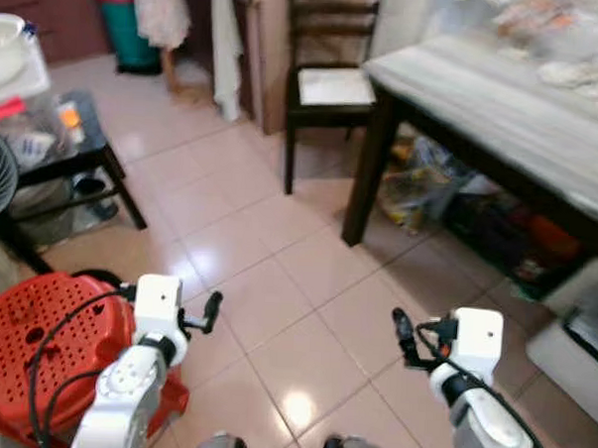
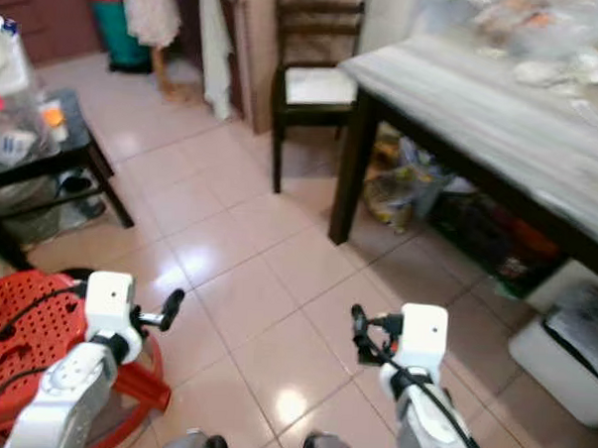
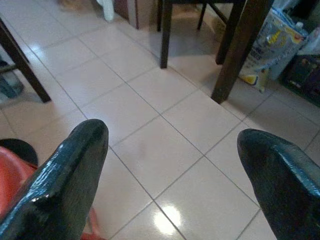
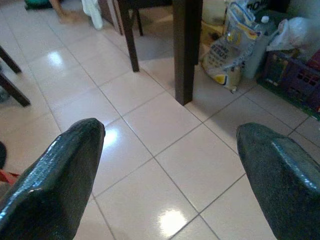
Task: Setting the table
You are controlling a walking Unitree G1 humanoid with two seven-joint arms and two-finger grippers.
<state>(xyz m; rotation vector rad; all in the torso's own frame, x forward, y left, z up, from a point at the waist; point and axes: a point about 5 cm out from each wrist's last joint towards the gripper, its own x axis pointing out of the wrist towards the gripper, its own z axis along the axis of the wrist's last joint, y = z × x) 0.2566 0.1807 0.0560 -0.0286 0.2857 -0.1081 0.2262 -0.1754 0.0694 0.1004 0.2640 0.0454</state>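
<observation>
Nearest the camera, the left gripper and the right gripper are held low over the tiled floor, each with its fingers spread wide apart and nothing between them. A red plastic stool is seen just beside the left arm. Farther off, a dark-legged dining table is placed to the right, its pale tabletop strewn at the far end with blurred items that cannot be identified. Bags and crates are stored beneath it. A dark wooden chair is set at its far corner.
</observation>
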